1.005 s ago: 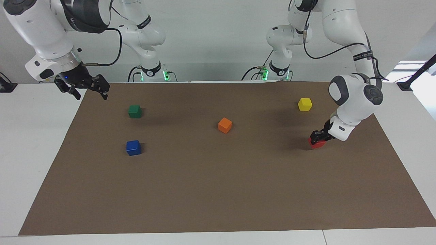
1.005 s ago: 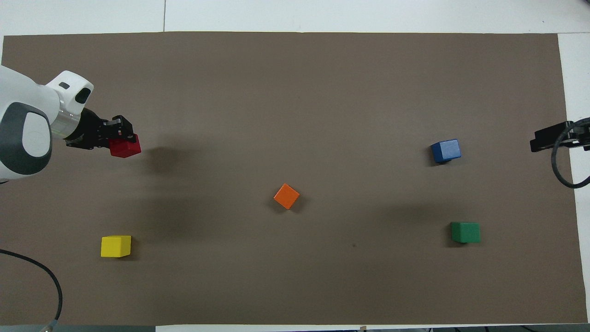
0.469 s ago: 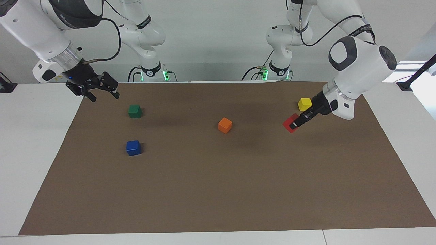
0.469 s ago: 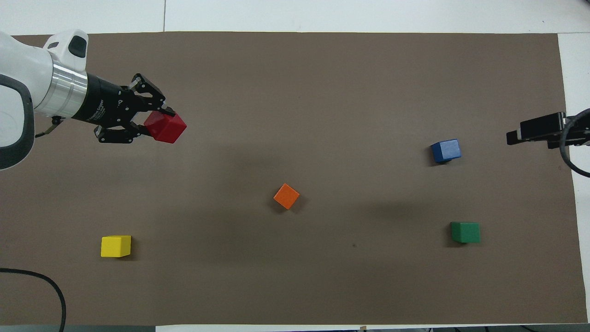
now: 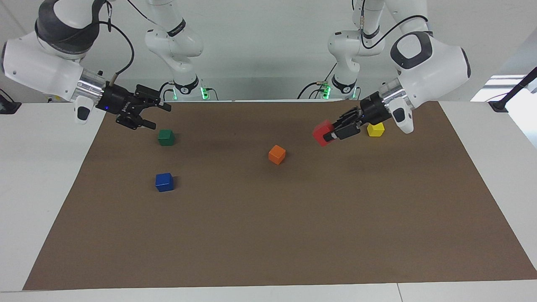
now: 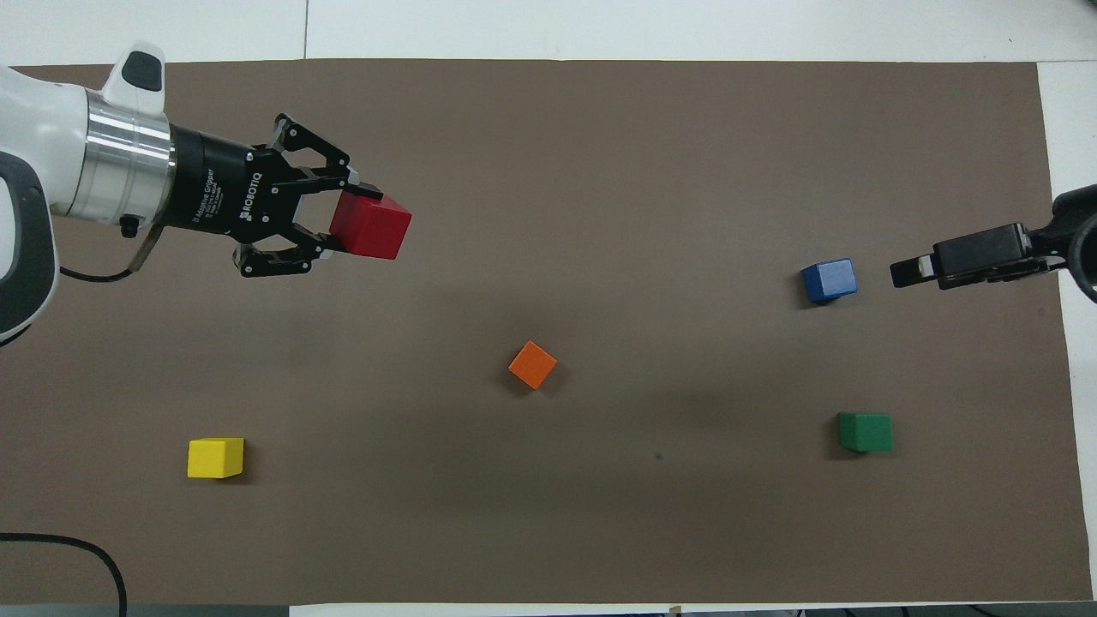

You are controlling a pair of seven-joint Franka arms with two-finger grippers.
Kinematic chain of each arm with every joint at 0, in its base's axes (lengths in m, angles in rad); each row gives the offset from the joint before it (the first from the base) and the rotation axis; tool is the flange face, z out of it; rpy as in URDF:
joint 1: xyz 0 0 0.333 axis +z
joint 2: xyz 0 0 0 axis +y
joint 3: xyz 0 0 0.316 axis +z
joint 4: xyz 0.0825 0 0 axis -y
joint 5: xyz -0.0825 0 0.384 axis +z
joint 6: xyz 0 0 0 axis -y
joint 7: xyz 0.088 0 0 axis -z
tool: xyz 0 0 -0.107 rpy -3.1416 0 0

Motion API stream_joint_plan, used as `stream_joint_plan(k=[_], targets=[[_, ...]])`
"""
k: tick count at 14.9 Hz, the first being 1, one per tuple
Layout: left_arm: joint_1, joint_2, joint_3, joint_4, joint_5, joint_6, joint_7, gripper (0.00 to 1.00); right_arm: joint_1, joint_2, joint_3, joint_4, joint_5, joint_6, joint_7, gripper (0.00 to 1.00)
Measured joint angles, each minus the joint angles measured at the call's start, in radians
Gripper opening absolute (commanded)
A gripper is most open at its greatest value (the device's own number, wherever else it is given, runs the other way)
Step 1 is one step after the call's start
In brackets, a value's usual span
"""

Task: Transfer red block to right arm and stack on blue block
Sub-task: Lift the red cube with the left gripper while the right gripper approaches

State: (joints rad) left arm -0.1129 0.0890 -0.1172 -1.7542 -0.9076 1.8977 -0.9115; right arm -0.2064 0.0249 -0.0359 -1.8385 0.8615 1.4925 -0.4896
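**Red block carried aloft by the left gripper**

The left gripper [image 5: 331,135] pinches the red block [image 5: 322,132] between its fingertips, wrist tilted halfway down, reaching toward the table's middle over the brown mat [image 5: 268,235]. The right gripper [image 5: 157,115], fingers spread, hangs near the blue block. Half a second earlier the red block hung lower and closer to the yellow block [image 5: 375,129]; both grippers have since advanced inward. The cube is tilted, one corner leading. The blue block [image 5: 164,182] and orange block [image 5: 277,154] rest on the mat.
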Motion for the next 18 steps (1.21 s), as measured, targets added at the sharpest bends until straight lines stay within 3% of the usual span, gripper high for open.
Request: stream_joint_plan(k=[4,9,11,15,18], targets=[[-0.104,-0.032,-0.005,-0.145,-0.222,0.196,-0.080,0.00,-0.030,0.000,0.001,-0.130,0.248,-0.012,-0.069,1.00],[-0.143,-0.031,-0.006,-0.228,-0.472,0.265,-0.115,0.00,-0.023,0.029,0.005,-0.235,0.427,-0.067,-0.125,1.00],[-0.192,-0.032,-0.008,-0.231,-0.549,0.338,-0.156,0.00,-0.027,0.100,0.001,-0.270,0.496,-0.142,-0.241,1.00],[-0.267,-0.031,-0.011,-0.232,-0.576,0.401,-0.187,0.00,-0.031,0.267,0.002,-0.271,0.594,-0.241,-0.388,1.00],[-0.324,-0.010,-0.012,-0.237,-0.668,0.453,-0.192,0.00,-0.007,0.292,0.006,-0.258,0.653,-0.256,-0.399,1.00]])
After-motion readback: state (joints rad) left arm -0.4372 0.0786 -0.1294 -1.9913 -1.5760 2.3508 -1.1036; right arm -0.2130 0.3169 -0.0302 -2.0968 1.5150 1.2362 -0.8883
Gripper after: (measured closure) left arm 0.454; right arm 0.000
